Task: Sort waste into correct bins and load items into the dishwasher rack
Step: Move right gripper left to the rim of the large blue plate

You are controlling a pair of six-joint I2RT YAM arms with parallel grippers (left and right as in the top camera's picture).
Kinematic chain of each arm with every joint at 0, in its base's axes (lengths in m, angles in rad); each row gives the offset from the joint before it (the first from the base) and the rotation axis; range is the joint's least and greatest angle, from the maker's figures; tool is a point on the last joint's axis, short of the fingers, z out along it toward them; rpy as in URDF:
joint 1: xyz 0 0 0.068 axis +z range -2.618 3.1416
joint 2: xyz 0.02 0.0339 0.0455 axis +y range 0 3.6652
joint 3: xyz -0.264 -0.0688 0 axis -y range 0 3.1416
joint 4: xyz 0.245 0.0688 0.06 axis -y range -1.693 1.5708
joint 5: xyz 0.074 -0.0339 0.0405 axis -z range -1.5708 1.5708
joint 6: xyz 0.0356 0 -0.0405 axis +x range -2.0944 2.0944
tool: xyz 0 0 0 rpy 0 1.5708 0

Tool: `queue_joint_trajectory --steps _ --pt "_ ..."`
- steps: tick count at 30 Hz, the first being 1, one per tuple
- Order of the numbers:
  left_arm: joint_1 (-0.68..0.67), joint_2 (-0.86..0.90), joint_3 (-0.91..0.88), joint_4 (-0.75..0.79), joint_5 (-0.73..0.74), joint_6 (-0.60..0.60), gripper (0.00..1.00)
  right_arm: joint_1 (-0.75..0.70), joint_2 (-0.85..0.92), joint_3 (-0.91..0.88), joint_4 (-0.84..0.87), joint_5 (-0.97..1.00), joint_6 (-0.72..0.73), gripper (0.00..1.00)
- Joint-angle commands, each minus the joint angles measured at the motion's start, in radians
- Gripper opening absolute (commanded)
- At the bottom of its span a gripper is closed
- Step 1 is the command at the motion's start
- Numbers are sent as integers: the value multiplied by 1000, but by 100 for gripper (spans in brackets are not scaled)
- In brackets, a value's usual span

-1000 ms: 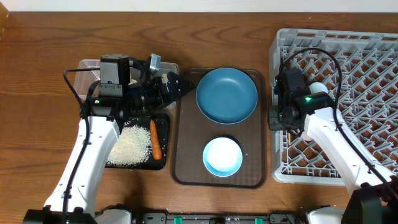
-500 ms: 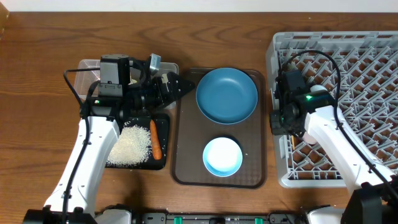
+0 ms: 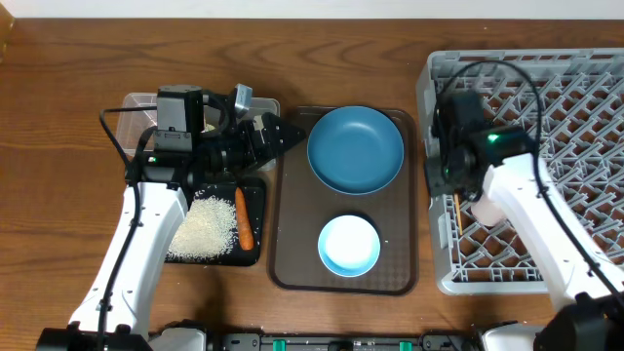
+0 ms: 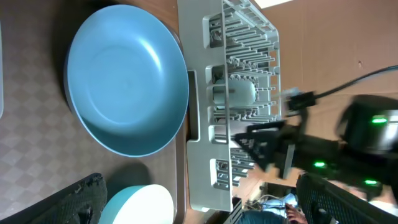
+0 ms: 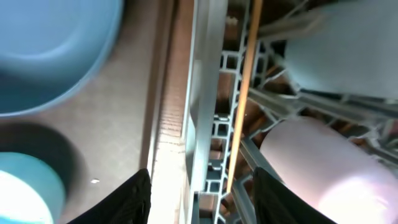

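The right gripper is hovering over the left edge of the dishwasher rack with its jaws standing apart, gripping nothing, while the wooden chopsticks are lying between its fingers on the grey lattice, close along the rack's left wall; whether one stick or two is showing there is hard to tell. The step in hand looks like the release of the rack's left wall, and doing it well seems to mean rising straight up with the fingers held wide, so that neither pad is catching the thin wood and dragging it across the grid or over the wall. The pale pink cup and the light blue cup are sitting in the rack just to the right of the chopsticks and are crowding that lift, as is the rack's low wall. At the left, the left gripper is hanging wide open and empty beside the clear tub, above the black tray where the rice and the carrot are lying. The dark blue plate and the white-and-light-blue bowl are waiting on the brown tray between the two arms, not yet loaded
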Motion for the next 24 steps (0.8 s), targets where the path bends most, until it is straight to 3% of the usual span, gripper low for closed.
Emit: queue_joint_trajectory --steps 1,7,16,17,19,24 --pt "0 4 -4 -2 -9 10 100 4 -2 108 -33 -74 -7 51" --pt "0 4 -4 -2 -9 10 100 33 -2 150 -23 -293 -6 52" --pt "0 4 -4 -2 -9 10 100 101 -2 147 40 -402 -8 54" --pt "0 4 -4 -2 -8 5 100 106 -2 147 40 -412 -8 57" --pt "0 4 -4 23 -5 -82 100 112 -2 147 40 -430 -7 75" --pt "13 4 -4 83 -9 -130 100 118 -2 147 41 -477 -7 91"
